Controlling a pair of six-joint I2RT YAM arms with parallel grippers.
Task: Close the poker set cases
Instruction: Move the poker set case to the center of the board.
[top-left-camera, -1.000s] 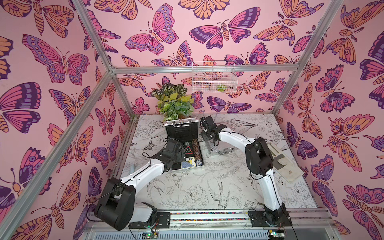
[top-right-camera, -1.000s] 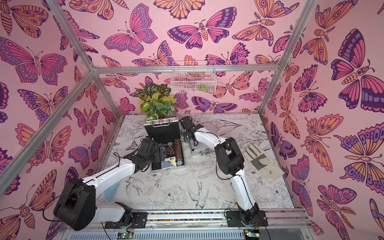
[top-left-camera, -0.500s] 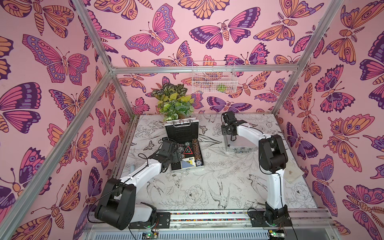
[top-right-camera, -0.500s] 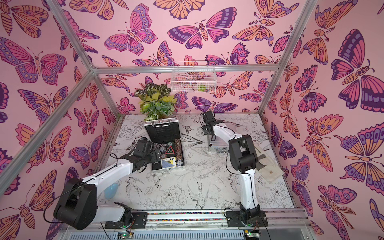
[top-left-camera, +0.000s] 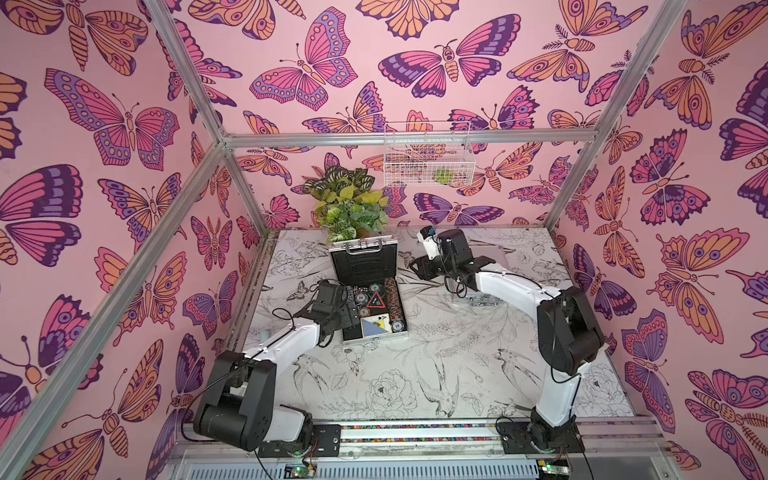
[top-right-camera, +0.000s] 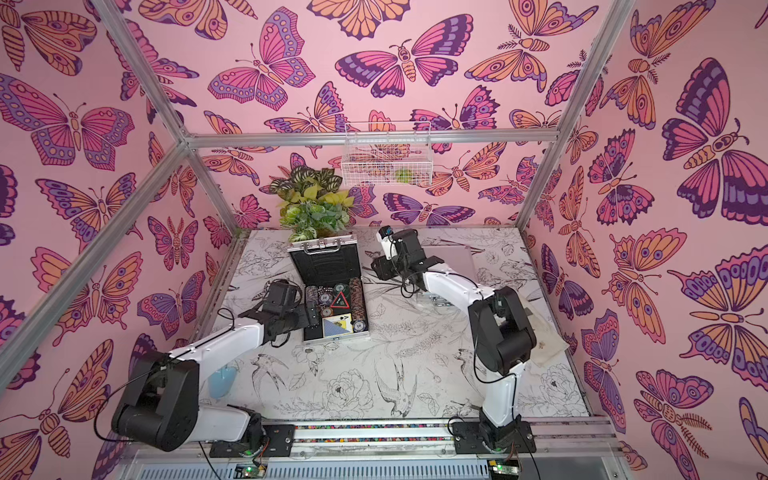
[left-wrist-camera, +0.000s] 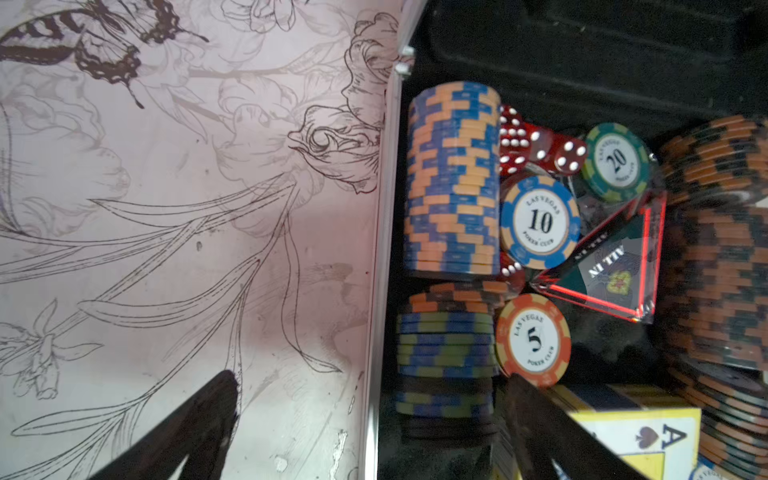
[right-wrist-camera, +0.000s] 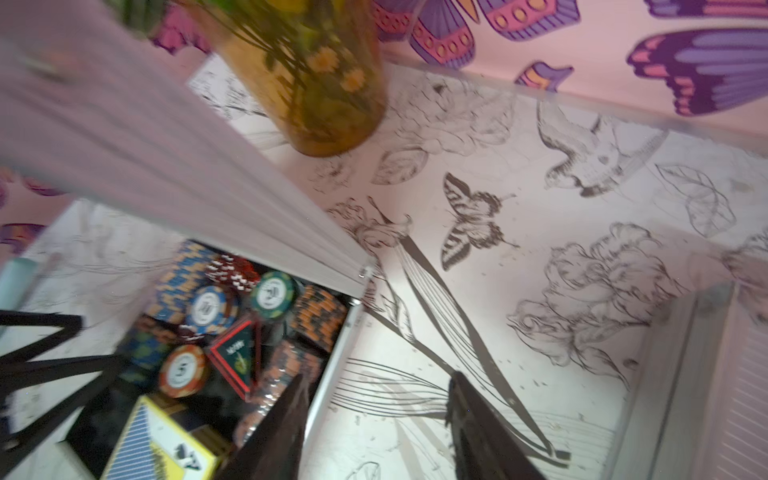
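Open case (top-left-camera: 374, 338), lid (top-left-camera: 363, 266) upright, left of table (top-left-camera: 415, 374) centre, holds chips (left-wrist-camera: 453, 178), dice (left-wrist-camera: 536, 145) and cards (left-wrist-camera: 636, 436). Left fingers (left-wrist-camera: 199, 415) spread wide astride its wall; right fingers (right-wrist-camera: 282, 415) part-open, empty, beside it. Second case (top-right-camera: 457, 255) lies shut to the right.

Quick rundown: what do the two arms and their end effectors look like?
Both arms match: the left arm and right arm have white rounded links, chunky black joint housings and loose black cables looping at the wrists. Left end effector and right end effector: two black tapered fingers each.
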